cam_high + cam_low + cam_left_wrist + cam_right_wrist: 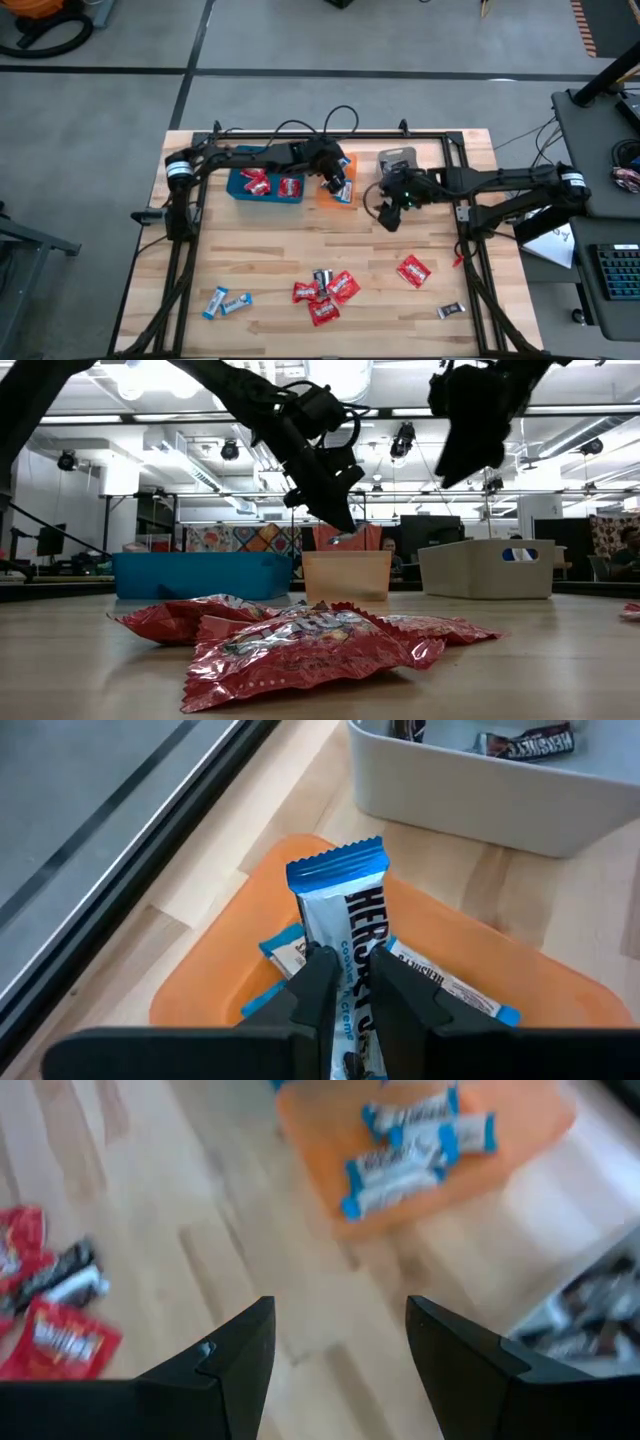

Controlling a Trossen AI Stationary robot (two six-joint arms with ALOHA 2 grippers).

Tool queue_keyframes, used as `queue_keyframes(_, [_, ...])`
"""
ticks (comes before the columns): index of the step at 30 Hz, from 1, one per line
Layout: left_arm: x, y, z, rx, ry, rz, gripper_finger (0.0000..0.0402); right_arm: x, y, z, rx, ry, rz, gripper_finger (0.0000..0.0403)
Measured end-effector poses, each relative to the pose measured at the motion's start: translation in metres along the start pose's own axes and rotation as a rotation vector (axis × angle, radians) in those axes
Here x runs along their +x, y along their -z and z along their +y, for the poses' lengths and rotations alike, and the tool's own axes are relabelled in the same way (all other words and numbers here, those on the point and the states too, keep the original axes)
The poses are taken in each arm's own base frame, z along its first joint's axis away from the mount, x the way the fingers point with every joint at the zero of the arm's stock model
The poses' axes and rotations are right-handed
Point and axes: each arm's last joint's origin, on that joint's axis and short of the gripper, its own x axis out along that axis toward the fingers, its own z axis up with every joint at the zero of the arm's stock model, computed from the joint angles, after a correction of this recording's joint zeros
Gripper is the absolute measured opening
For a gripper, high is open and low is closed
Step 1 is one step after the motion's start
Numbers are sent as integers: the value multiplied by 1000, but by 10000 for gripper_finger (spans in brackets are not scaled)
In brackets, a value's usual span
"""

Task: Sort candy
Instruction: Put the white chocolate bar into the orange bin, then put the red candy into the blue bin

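Left gripper is hanging over the orange tray at the far middle of the wooden surface in the high view, clamped on a blue-and-white candy. Right gripper is sitting just in front of the grey tray, over bare wood. Blue tray beside the orange one is holding red candies. Loose candy is lying along the near side — a red cluster with a dark candy at its top, a lone red one, two blue-and-white pieces at the left, a dark bar at the right.

Low view: left gripper is hovering above the orange tray with the wrapper end showing at its tip; right gripper is hanging high, near the grey tray. Red wrappers are filling the foreground.

Left wrist view: fingers are pinching the blue-and-white candy upright over the orange tray, more of the same kind lying inside; grey tray beyond is holding dark candies.

Right wrist view: fingers are standing wide apart, gripping nothing — orange tray with blue-and-white candies ahead, red and dark pieces off to one side.
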Motion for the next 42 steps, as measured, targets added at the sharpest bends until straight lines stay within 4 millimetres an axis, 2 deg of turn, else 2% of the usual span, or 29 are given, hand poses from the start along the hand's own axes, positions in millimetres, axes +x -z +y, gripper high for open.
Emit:
queue_keyframes(4, [4, -1, 0, 12, -6, 42, 58, -2, 14, 10, 41, 1, 90, 215])
queue_keyframes(13, [4, -3, 0, 30, -7, 53, 126, -10, 40, 24, 171, 19, 282, 215])
queue_keyframes(22, [-1, -4, -5, 50, 2, 47, 142, -18, 61, 38, 272, 53, 397, 215])
queue_keyframes(27, [-11, -8, -17, 93, 108, 23, 142, -18, 71, 41, 338, 88, 427, 215])
queue_keyframes(33, [-37, -19, -32, 140, 239, -47, 142, -6, 95, 36, 424, 150, 500, 215])
queue_keyframes(42, [-66, -25, -49, 186, 325, -124, 142, 12, 124, 46, 512, 9, 603, 215])
